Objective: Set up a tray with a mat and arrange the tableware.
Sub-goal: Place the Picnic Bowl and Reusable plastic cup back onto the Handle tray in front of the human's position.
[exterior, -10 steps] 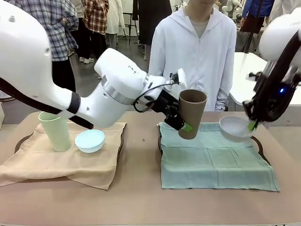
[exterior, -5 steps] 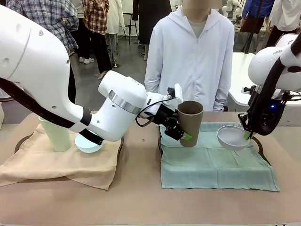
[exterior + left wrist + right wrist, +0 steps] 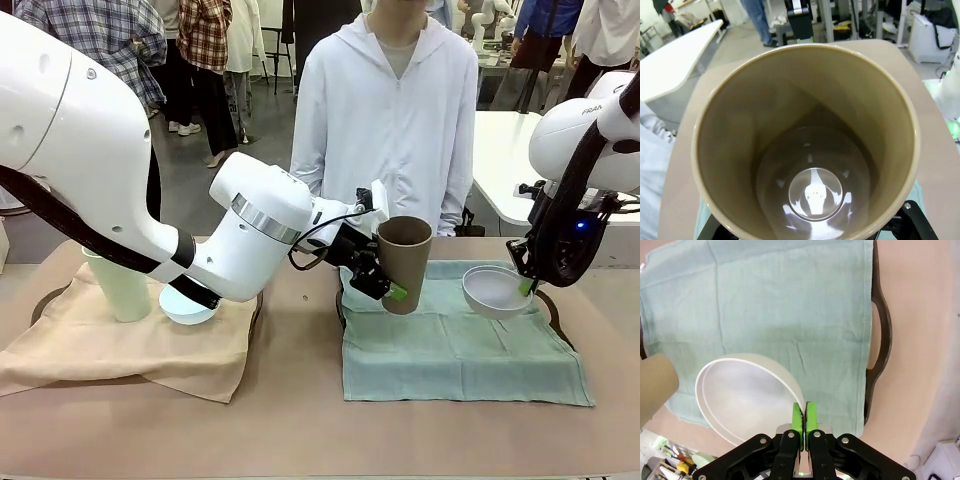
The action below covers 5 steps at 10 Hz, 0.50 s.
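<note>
My left gripper clamps the tilted brown cup, my right gripper pinches the white bowl's rim; either could slip onto the green mat.

- Front view faces across the table toward the person.
- Left wrist view peers closely into the tall brown plastic cup.
- Right wrist view looks down on the pale green cloth mat, shared with the front view.

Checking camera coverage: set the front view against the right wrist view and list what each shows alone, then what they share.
Front view alone: the left gripper holding the brown cup, the pale green cup, the light blue bowl and the beige mat. Right wrist view alone: the jumble of small things past the table edge. Both: the tray handle and the right gripper pinching the white bowl by its rim over the green mat.
</note>
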Each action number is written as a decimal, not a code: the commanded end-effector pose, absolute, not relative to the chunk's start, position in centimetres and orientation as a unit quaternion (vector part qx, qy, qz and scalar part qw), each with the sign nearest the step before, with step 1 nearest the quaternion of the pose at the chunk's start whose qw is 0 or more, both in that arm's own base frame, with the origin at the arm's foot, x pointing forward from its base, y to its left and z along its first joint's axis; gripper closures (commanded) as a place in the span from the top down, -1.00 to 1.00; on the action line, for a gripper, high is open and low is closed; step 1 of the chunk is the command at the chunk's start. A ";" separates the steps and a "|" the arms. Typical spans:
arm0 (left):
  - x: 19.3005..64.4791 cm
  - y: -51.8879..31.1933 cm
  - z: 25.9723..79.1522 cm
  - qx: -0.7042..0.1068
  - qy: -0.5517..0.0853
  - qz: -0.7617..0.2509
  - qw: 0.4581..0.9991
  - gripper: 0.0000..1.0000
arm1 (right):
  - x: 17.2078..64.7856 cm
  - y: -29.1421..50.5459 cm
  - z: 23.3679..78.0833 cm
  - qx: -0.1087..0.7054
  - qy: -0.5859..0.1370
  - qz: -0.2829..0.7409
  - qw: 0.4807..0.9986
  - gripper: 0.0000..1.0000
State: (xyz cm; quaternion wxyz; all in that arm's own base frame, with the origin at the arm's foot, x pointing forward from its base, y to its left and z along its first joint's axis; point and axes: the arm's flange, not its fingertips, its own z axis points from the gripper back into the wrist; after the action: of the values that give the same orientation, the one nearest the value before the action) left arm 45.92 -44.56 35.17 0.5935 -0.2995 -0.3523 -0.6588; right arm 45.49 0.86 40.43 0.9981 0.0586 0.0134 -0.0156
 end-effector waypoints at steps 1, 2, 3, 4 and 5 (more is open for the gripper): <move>46.4 -44.9 34.2 -0.283 -0.360 -0.668 0.587 0.64 | 46.5 1.1 39.2 0.071 0.019 -0.005 0.997 -0.93; 46.6 -45.1 33.8 -0.275 -0.364 -0.671 0.584 0.64 | 46.8 1.1 38.8 0.072 0.024 -0.004 0.997 -0.93; 46.8 -45.4 33.3 -0.270 -0.362 -0.675 0.583 0.64 | 47.0 1.1 38.5 0.074 0.022 -0.002 0.997 -0.93; 47.2 -45.6 33.0 -0.270 -0.357 -0.677 0.584 0.64 | 47.3 1.3 38.1 0.076 0.024 0.001 0.997 -0.93; 47.2 -45.8 32.7 -0.272 -0.353 -0.678 0.585 0.64 | 47.4 1.3 37.5 0.071 0.027 0.001 0.997 -0.93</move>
State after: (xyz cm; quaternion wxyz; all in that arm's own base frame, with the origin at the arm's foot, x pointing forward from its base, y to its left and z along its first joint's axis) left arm 46.80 -45.13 32.86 0.5896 -0.2816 -0.3476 -0.6725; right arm 46.58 1.17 37.84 0.9976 0.0594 0.0341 -0.0065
